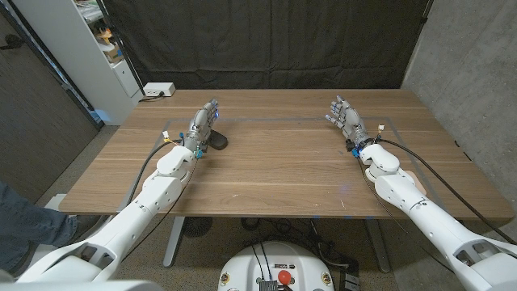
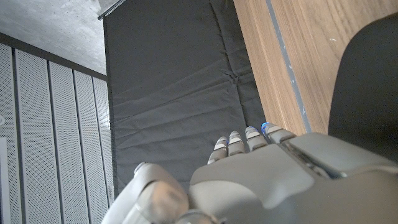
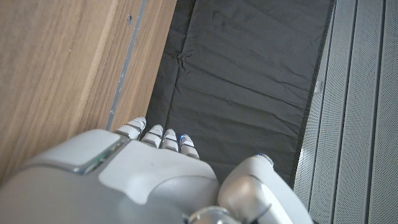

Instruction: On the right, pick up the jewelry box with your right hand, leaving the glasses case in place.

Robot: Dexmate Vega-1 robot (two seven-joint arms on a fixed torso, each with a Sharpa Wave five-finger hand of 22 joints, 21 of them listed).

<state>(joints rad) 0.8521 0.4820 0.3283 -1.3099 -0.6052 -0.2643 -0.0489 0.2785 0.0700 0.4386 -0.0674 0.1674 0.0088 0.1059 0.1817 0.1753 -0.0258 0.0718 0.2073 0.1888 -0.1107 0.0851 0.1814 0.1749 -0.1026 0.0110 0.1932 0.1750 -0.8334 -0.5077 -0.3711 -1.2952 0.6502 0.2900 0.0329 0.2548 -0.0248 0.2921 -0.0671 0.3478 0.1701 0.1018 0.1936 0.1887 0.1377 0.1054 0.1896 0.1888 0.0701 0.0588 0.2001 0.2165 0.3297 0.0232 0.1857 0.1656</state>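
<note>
The wooden tabletop (image 1: 275, 170) runs wide in front of a dark curtain (image 1: 266, 40), and the robot's two white arms reach over it from the near edge. The right hand (image 1: 346, 120) is on the right side with its fingers stretched out and apart, holding nothing. The left hand (image 1: 203, 125) on the other side is likewise spread and holds nothing. Just beside the left hand lies a dark rounded thing (image 1: 216, 144), too small from here for me to name. A white block (image 1: 157, 90) sits at the far left corner. I cannot make out where the jewelry box stands; the wood around the right hand shows only thin blue tape lines (image 1: 388, 129). Going by the task alone, I would expect such a box to be light and stiff, with smooth, perhaps slippery sides and a hinged lid that could flip open. It would best be taken across two opposite side walls, low on the base below the lid seam, and squeezed gently.
</note>
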